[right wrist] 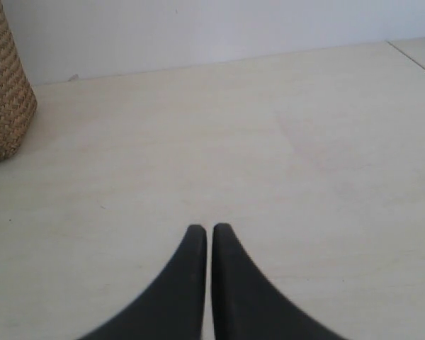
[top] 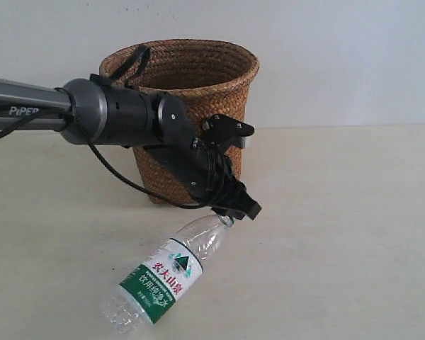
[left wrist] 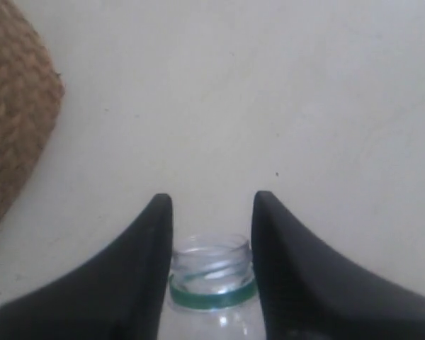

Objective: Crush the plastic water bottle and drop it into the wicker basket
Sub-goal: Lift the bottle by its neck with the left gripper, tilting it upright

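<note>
- Clear ribbed plastic water bottle [top: 163,280], green-and-white label: my left gripper [left wrist: 212,198] pinches its capless neck.
- I should squeeze firmly, then lift level toward the tall brown woven wicker basket [top: 219,99].

The wicker basket [top: 223,88] stands at the back of the table [top: 340,212]. The plastic water bottle [top: 163,280] lies in front of it, neck toward the basket and clasped between the jaws of the left pincer [top: 235,211].
</note>
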`<state>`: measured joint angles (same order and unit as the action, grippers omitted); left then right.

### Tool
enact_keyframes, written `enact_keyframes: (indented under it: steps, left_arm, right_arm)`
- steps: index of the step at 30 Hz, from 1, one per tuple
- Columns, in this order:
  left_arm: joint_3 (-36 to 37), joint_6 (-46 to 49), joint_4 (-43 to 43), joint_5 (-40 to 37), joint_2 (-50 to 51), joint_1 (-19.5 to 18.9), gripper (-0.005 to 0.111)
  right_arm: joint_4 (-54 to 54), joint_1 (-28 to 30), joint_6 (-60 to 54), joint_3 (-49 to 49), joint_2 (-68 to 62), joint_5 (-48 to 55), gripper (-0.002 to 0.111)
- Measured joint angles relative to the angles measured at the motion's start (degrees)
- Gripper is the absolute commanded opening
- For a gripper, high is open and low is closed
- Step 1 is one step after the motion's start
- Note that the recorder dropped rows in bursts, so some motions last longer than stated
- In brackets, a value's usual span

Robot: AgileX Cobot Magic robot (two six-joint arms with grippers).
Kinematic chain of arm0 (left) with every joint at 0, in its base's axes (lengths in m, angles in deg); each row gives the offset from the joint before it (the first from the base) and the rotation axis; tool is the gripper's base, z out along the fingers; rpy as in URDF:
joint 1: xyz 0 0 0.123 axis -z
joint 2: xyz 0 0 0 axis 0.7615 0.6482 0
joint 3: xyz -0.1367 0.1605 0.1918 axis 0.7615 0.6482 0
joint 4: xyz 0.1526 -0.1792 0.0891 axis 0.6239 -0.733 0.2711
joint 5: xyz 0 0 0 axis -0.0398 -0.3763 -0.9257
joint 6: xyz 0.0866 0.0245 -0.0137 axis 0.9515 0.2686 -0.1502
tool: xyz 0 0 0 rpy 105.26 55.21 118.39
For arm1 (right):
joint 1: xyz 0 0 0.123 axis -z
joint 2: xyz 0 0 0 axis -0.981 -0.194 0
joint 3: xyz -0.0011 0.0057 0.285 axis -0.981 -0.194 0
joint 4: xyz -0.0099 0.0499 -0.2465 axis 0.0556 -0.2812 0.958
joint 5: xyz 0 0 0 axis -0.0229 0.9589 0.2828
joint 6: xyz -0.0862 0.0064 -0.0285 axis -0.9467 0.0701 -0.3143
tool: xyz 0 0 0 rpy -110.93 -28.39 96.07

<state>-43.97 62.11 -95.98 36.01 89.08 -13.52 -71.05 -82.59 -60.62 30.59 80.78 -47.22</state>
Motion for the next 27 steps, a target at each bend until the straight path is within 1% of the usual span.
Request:
enact_keyframes:
  steps: [2,9,14,18,23,27]
  left_arm:
    - [0.00,-2.52,-0.12,0.67,-0.80,-0.45,0.004]
    - [0.00,-6.45,-0.69,0.76,-2.15,-2.54,0.004]
    - [0.00,-8.79,-2.17,-0.94,-2.28,-4.82,0.004]
    - [0.00,-13.28,-2.47,-2.46,-2.28,-6.10,0.004]
    - [0.00,-13.65,-4.65,-3.69,-2.28,-5.06,0.004]
    - [0.00,-13.43,-5.95,-6.79,-2.28,-4.03,0.004]
  right_arm:
    - [0.00,0.00,0.00,0.00,0.00,0.00,0.000]
    - [0.00,0.00,0.00,0.00,0.00,0.00,0.000]
    - [0.00,0.00,0.00,0.00,0.00,0.00,0.000]
    - [0.00,0.00,0.00,0.00,0.00,0.00,0.000]
    - [0.00,0.00,0.00,0.00,0.00,0.00,0.000]
    - [0.00,0.00,0.00,0.00,0.00,0.00,0.000]
